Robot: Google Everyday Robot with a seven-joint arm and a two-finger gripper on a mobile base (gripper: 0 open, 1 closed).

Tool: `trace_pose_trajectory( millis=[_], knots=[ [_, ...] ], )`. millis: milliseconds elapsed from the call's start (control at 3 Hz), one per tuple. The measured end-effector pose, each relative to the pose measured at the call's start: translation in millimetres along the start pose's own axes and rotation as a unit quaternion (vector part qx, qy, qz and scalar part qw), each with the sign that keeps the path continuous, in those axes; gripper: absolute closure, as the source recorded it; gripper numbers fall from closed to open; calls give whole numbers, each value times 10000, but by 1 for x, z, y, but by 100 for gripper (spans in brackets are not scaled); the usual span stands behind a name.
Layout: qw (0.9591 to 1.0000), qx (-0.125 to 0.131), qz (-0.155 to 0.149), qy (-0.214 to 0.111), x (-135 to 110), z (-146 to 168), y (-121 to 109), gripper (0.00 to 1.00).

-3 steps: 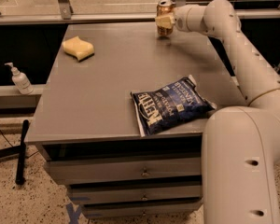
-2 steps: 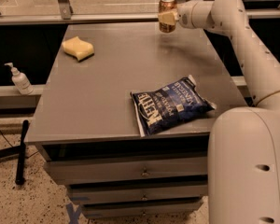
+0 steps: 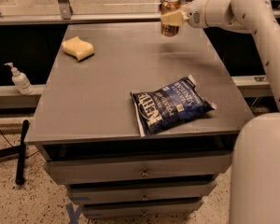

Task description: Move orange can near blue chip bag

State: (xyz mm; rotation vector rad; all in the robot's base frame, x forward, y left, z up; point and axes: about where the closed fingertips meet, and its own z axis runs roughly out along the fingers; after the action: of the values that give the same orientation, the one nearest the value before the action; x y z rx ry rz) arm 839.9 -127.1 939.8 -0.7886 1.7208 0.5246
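Orange can raised higher, gripper fingers clasping it above table

arm outstretched, claw aloft at the back, gripping orange can.

A grey table with a flat top fills the middle of the frame, with drawers stacked beneath its front edge. Two things lie directly on it. A yellow sponge sits in the upper left of the top, near the far corner. A blue chip bag lies flat at the lower right, just beside the front edge, well apart from the sponge. At the upper centre, over the table's far edge, the gripper clasps an orange can.
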Motion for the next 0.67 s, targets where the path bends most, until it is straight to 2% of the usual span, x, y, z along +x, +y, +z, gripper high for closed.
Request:
trace_pose_trajectory(
  millis=[333,667],
  knots=[
    [9988,-365,256,193,19,-37,29,100],
    [9988,-366,255,192,19,-37,29,100]
  ],
)
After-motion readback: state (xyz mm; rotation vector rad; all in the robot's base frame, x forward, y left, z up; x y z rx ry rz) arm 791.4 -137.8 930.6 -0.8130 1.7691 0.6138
